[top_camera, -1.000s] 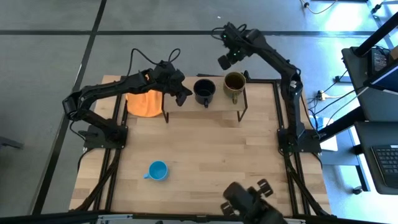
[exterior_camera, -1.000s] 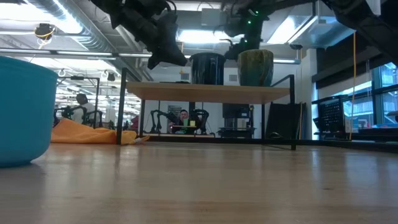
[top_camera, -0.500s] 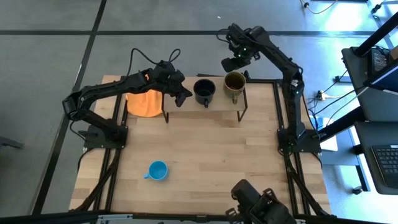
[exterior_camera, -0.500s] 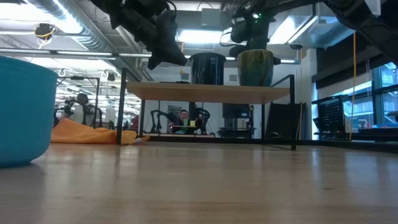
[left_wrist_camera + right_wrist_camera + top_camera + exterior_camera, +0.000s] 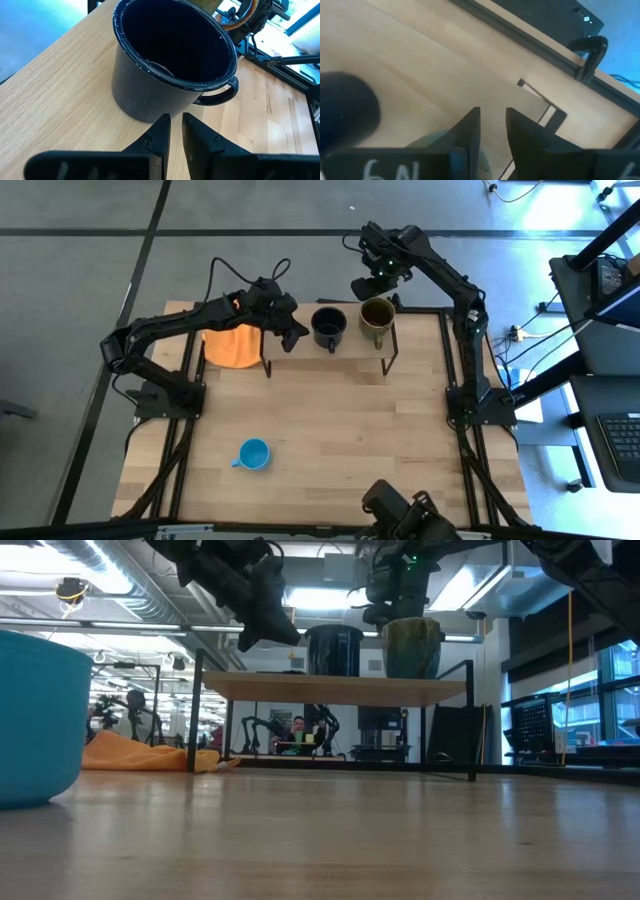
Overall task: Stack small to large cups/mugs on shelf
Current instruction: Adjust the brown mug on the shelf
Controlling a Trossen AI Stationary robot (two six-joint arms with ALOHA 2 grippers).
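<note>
Mugs first: the black mug (image 5: pixel 328 327) and olive-brown mug (image 5: pixel 376 318) stand side by side on the shelf (image 5: pixel 300 350), the light blue mug (image 5: pixel 254 454) far off on the surface (image 5: pixel 350 430). All look rigid, smooth, probably slippery; rim or handle suits a pinch. Left end effector (image 5: pixel 174 131), fingers nearly together, holds nothing beside the black mug; right end effector (image 5: pixel 491 125), likewise narrow and empty, hangs above the olive one

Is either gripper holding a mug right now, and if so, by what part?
No. The left gripper sits nearly shut beside the black mug; the right gripper hovers empty by the olive mug.
</note>
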